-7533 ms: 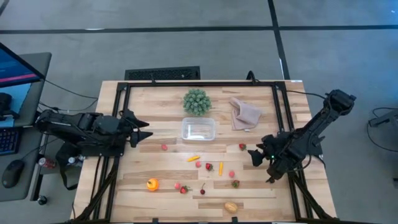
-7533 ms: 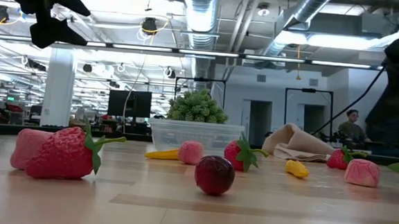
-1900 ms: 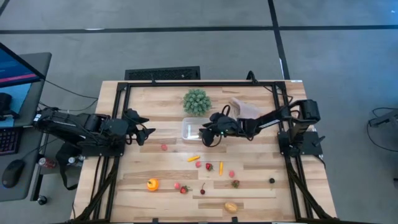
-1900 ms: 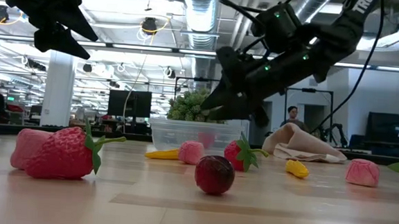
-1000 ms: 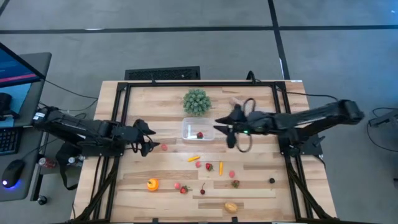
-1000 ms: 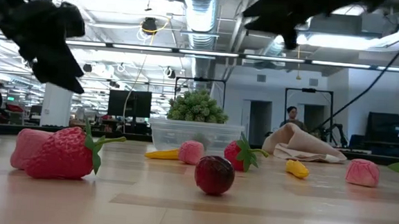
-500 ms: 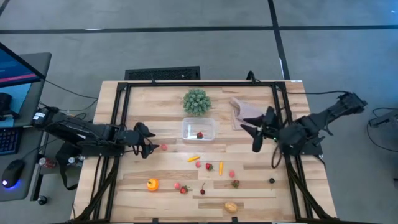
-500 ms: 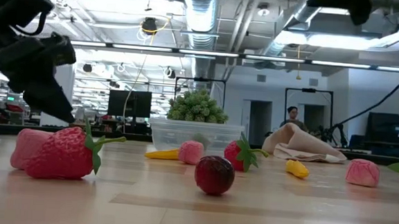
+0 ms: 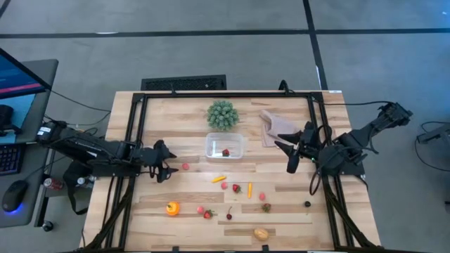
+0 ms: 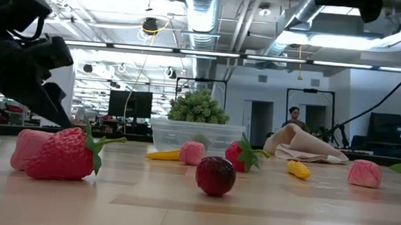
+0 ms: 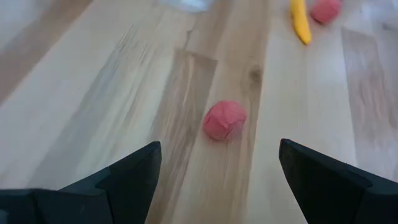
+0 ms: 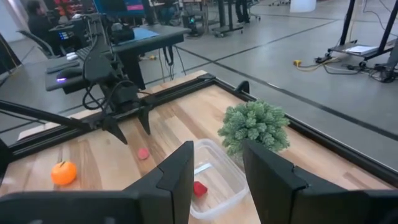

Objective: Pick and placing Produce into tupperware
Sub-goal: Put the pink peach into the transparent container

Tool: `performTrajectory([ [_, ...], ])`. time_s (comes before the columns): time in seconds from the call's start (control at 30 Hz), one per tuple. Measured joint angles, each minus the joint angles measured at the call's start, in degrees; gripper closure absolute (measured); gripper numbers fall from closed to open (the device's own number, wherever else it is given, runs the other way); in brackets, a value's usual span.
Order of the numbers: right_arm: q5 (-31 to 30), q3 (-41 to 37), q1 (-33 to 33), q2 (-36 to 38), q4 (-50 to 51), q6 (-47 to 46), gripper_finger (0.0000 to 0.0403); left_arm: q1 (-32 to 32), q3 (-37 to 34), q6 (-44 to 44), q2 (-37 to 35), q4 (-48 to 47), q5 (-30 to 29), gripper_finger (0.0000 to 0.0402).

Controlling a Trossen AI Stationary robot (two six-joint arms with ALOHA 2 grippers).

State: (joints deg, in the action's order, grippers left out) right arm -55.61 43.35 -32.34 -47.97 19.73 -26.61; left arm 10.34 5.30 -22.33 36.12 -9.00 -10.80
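The clear tupperware [image 9: 225, 147] stands mid-table with one red piece [image 9: 226, 152] inside. More produce lies loose on the wood toward the near side: a small red ball [image 9: 185, 166], a yellow piece [image 9: 219, 178], a strawberry [image 9: 236, 188] and an orange [image 9: 172, 208] among others. My left gripper [image 9: 169, 165] is open and low over the table just left of the red ball [image 11: 224, 120], which lies ahead of its spread fingers [image 11: 134, 174] without touching them. My right gripper [image 9: 285, 157] hangs partly open with nothing in it, right of the tupperware [image 12: 214, 177].
A green spiky plant [image 9: 222, 114] stands just beyond the tupperware. A beige cloth [image 9: 278, 126] lies at the far right, close to my right gripper. A black frame [image 9: 133, 126] runs along the table's edges. Bare wood lies between the tupperware and the loose produce.
My right gripper has drawn back from beside the tupperware toward the table's right edge, now only partly open with nothing in it. My left gripper has come down closer to the table beside the red ball, staying open. A strawberry from the right side of the table is now in the tupperware; the other produce has not moved.
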Motion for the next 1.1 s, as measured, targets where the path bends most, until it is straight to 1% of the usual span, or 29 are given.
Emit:
performTrajectory([
  [0.17,0.0,0.0,0.1,0.0,0.0,0.0,0.0273,0.0,0.0,6.5,0.0,0.0,-1.7,0.0086],
  [0.3,0.0,0.0,0.1,0.0,0.0,0.0,0.0273,0.0,0.0,7.9,0.4,0.1,-2.5,0.0086],
  [0.43,0.0,0.0,0.3,0.0,0.0,0.0,0.0273,0.0,0.0,8.4,2.4,2.3,-1.8,0.0086],
  [0.6,0.0,0.0,0.7,0.0,0.1,0.0,0.0273,0.0,0.0,9.2,7.1,9.9,-1.6,0.0086],
  [0.8,0.0,0.0,0.6,0.0,0.0,-1.8,0.0273,0.0,0.0,7.0,14.3,14.7,-1.5,0.0086],
  [0.97,0.0,0.0,0.5,0.0,0.0,-3.2,0.0273,0.0,0.0,6.5,20.7,21.4,-1.5,0.0086],
  [1.1,0.0,0.0,0.5,0.0,0.0,-3.5,0.0273,0.0,0.0,6.1,24.9,25.0,-1.5,0.0086],
])
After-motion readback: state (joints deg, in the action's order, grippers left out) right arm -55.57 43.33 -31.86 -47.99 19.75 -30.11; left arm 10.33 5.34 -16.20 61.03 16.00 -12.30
